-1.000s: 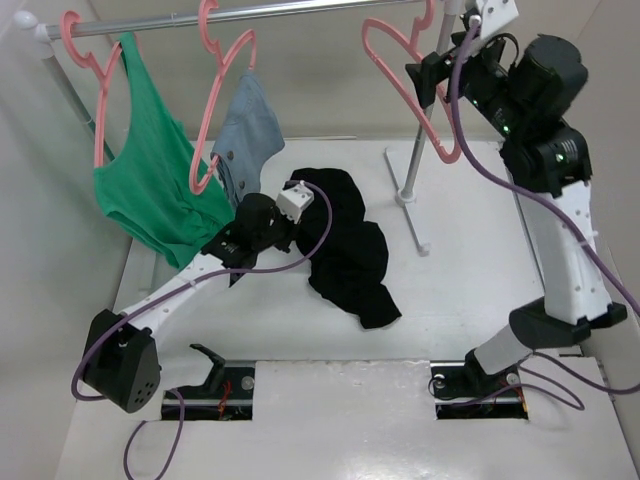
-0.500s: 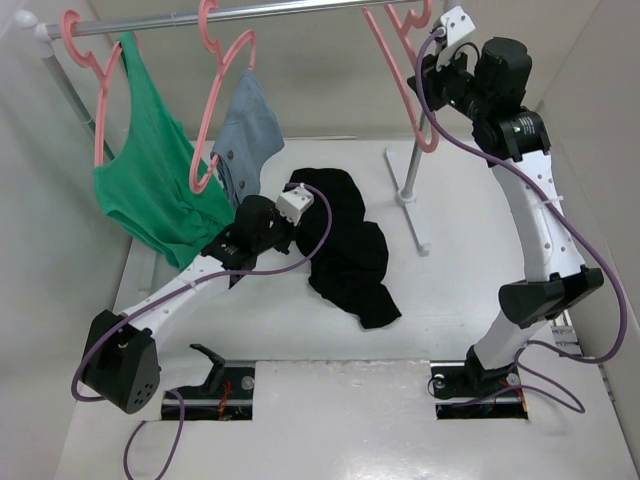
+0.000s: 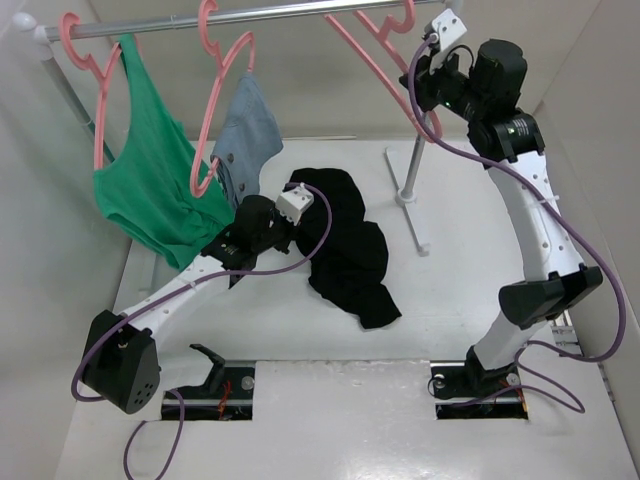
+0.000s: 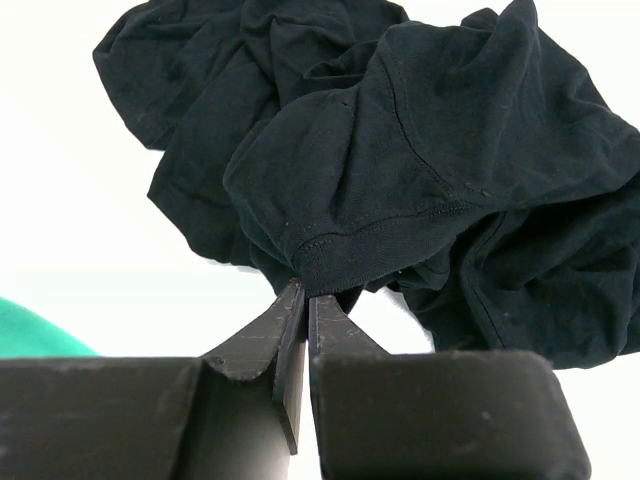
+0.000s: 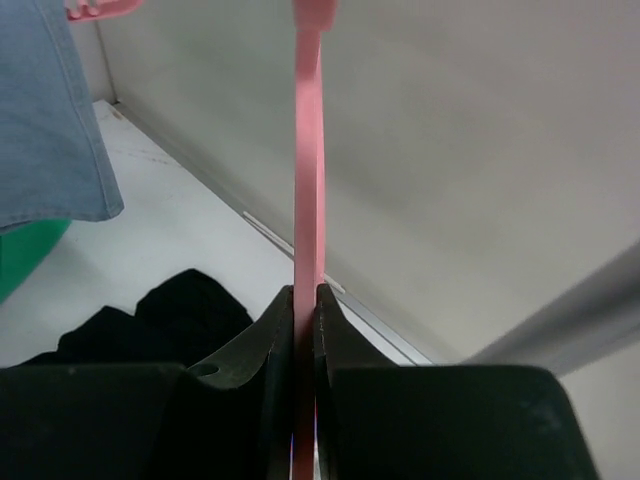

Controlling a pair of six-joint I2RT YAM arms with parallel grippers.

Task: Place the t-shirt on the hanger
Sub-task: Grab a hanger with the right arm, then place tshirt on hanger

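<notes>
The black t-shirt (image 3: 345,240) lies crumpled on the white table, also seen in the left wrist view (image 4: 400,150) and low in the right wrist view (image 5: 170,310). My left gripper (image 3: 288,236) rests at its left edge; its jaws (image 4: 305,290) are shut, pinching the hem. The bare pink hanger (image 3: 375,65) hangs by its hook from the rail at the upper right, swung out at a slant. My right gripper (image 3: 426,95) is raised beside the rack post. In the right wrist view it (image 5: 306,292) is shut on the hanger's thin pink bar (image 5: 308,150).
A metal rail (image 3: 250,15) runs across the top. A green tank top (image 3: 150,180) and a blue-grey garment (image 3: 250,130) hang from it on two other pink hangers. The rack's post and foot (image 3: 410,170) stand on the table to the right of the t-shirt. Walls enclose the table.
My right gripper went from open to shut on the hanger, and the arm shifted left and down. The hanger now swings at a slant. The left arm has not moved.
</notes>
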